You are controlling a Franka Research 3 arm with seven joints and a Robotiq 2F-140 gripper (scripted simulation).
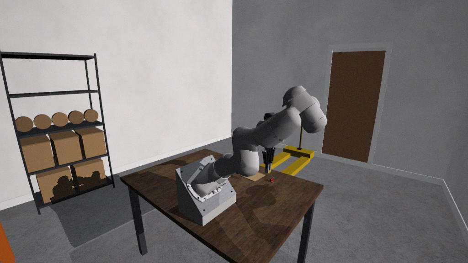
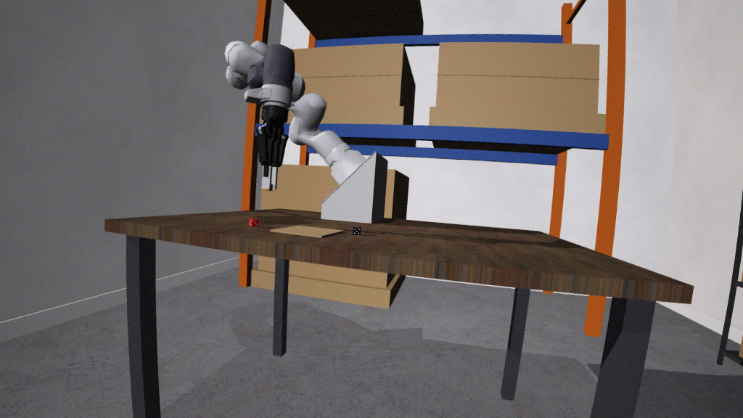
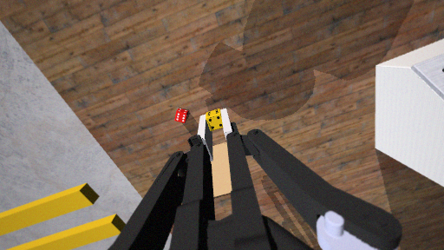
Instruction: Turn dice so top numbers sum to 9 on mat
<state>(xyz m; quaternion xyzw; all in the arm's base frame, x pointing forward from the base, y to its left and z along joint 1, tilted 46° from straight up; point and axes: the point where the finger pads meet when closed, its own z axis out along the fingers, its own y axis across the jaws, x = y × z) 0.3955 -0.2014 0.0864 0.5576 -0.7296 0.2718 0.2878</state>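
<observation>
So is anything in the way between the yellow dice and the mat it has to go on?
Nothing that I can see. The yellow die hangs in the closed jaws above the table, and the red die sits off to one side of the mat.

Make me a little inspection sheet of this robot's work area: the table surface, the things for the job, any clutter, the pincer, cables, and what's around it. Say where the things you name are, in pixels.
Surface: brown wooden table (image 1: 248,202) (image 2: 467,244), dark shadows across it.
Mat: tan, flat on the table (image 1: 253,176) (image 2: 306,231) (image 3: 222,169), no die on it.
Red die: on the table, off the mat (image 1: 271,180) (image 2: 253,221) (image 3: 181,115).
Black die: on the table beside the mat (image 2: 356,230).
Yellow die: held up off the table (image 3: 213,121).
Pincer: closed on the yellow die, above the table (image 1: 268,171) (image 2: 268,188) (image 3: 214,121).
Clutter: nothing seen.
Cables: nothing seen.
Surroundings: dark shelf unit with boxes (image 1: 100,104), brown door (image 1: 354,104), orange-and-blue rack with large boxes (image 2: 612,155).
</observation>
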